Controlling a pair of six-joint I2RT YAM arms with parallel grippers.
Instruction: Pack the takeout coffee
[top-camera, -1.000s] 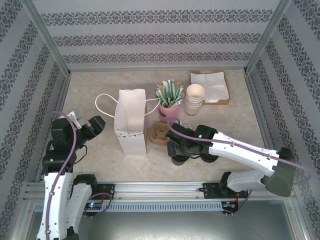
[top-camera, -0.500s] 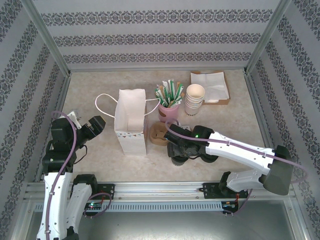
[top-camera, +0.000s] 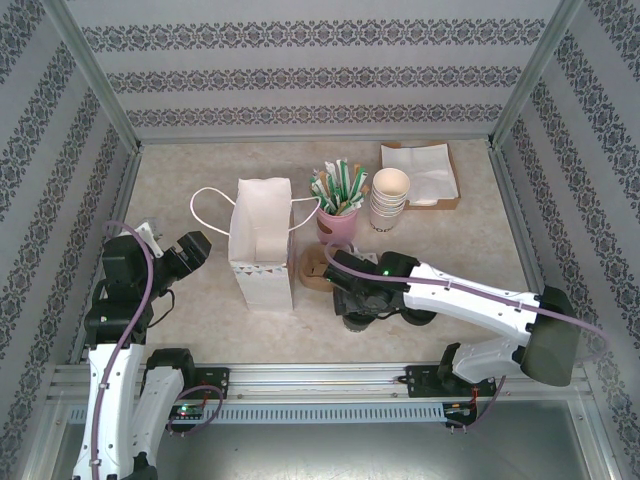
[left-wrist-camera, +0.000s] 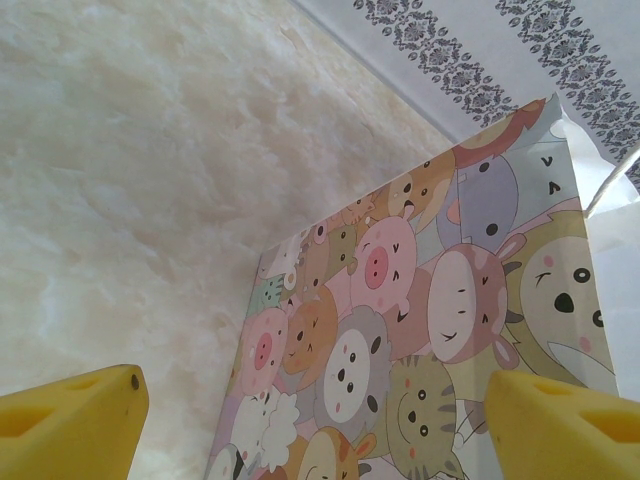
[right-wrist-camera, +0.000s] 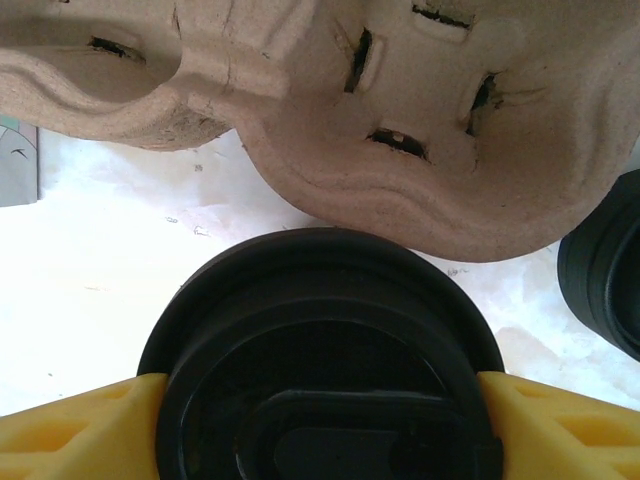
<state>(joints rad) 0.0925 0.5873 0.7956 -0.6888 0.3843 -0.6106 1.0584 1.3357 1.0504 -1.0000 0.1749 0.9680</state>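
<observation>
1. Right gripper (right-wrist-camera: 320, 420): yellow fingertips (right-wrist-camera: 80, 425) pressed to the 9 and 3 o'clock sides of the coffee (right-wrist-camera: 320, 330), clamped at its black lid.
2. Coffee stands on the table (left-wrist-camera: 130, 180), just at 6 o'clock of the brown pulp carrier (right-wrist-camera: 400, 150). Cannot tell if they touch.
3. Loose black lid (right-wrist-camera: 605, 270) lies at 3 o'clock of the coffee, apart from it.
4. Left gripper (left-wrist-camera: 310, 425): fingertips wide apart, holding nothing, hanging over the table at 9 o'clock of the paper bag (left-wrist-camera: 430, 300).
5. Against a second ago, from the top camera: right arm has swung a little toward 10 o'clock, gripper nearer the carrier, elbow shifted toward 9 o'clock. Left arm, bag, pink straw cup (top-camera: 337, 222) and stack of lidless cups (top-camera: 389, 198) lie as before.
6. Print: the bag's side is covered in cartoon animal faces, with pigs, cats and a sheep. A strip of small coloured triangles runs along its near face in the top view.
</observation>
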